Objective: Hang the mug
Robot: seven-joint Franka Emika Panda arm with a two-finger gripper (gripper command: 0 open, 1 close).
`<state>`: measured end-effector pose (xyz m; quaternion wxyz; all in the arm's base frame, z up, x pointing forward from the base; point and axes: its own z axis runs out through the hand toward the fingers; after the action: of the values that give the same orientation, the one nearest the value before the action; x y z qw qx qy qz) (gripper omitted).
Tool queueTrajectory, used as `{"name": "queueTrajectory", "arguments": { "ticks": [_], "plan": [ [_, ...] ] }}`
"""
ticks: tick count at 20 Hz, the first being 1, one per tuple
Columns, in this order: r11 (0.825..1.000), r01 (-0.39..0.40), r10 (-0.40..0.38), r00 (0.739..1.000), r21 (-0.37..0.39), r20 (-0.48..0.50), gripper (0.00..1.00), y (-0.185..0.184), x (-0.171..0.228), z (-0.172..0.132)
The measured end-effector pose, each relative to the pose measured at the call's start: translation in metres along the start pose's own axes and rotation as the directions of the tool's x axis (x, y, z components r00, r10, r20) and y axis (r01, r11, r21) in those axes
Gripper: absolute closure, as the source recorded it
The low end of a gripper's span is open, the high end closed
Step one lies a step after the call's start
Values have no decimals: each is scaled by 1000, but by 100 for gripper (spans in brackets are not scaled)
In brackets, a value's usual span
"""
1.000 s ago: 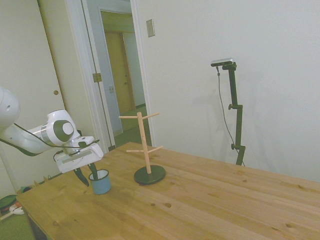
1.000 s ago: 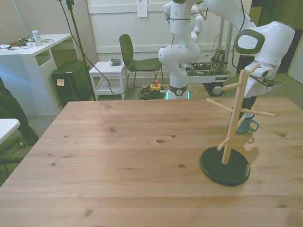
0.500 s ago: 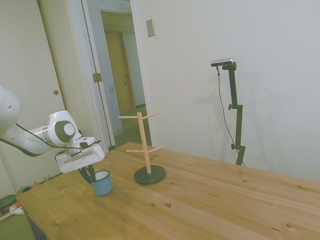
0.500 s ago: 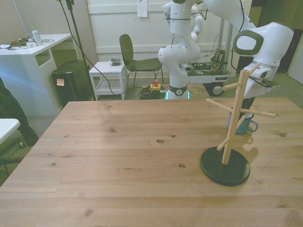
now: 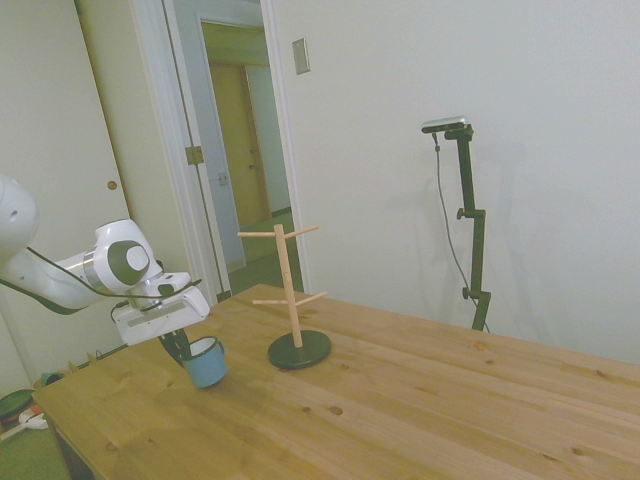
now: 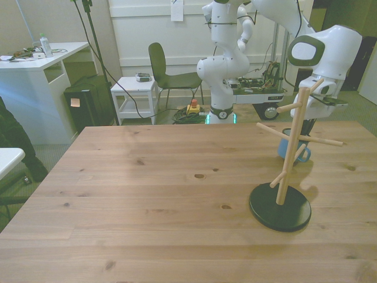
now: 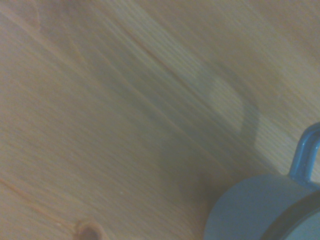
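The small light-blue mug (image 5: 206,364) with its dark rim hangs tilted just above the table, at the side view's left. My gripper (image 5: 184,349) is shut on its rim, dark fingers reaching down from the white hand. In the front view the mug (image 6: 283,148) sits partly hidden behind the wooden peg stand (image 6: 290,154), under the gripper (image 6: 303,131). The stand (image 5: 289,290) rises from a round black base (image 5: 299,349), to the right of the mug in the side view. Up close, the wrist view catches the mug's wall (image 7: 250,212) and its handle (image 7: 307,155) over the wood.
The wooden table (image 5: 400,400) stretches away to the side view's right. Beyond the table in the front view stand a white desk (image 6: 41,59), a green chair (image 6: 168,73) and a small white cart (image 6: 135,88). A dark sleeve (image 6: 9,132) shows at the front view's left edge.
The mug has come up off the table and tilted in the gripper's hold. It has shifted slightly toward the peg stand.
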<state>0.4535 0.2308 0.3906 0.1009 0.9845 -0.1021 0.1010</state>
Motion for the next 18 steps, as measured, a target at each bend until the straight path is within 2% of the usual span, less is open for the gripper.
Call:
{"name": "queueTrajectory", "arguments": {
  "ticks": [6, 14, 18],
  "plan": [
    [1000, -11, 12, 998, 17, -66, 100, 36, 17, -44],
    [999, 26, -24, 997, 20, -72, 100, 53, 35, -74],
    [997, 71, -71, 993, 0, -97, 100, 75, 40, -118]
  ]
}}
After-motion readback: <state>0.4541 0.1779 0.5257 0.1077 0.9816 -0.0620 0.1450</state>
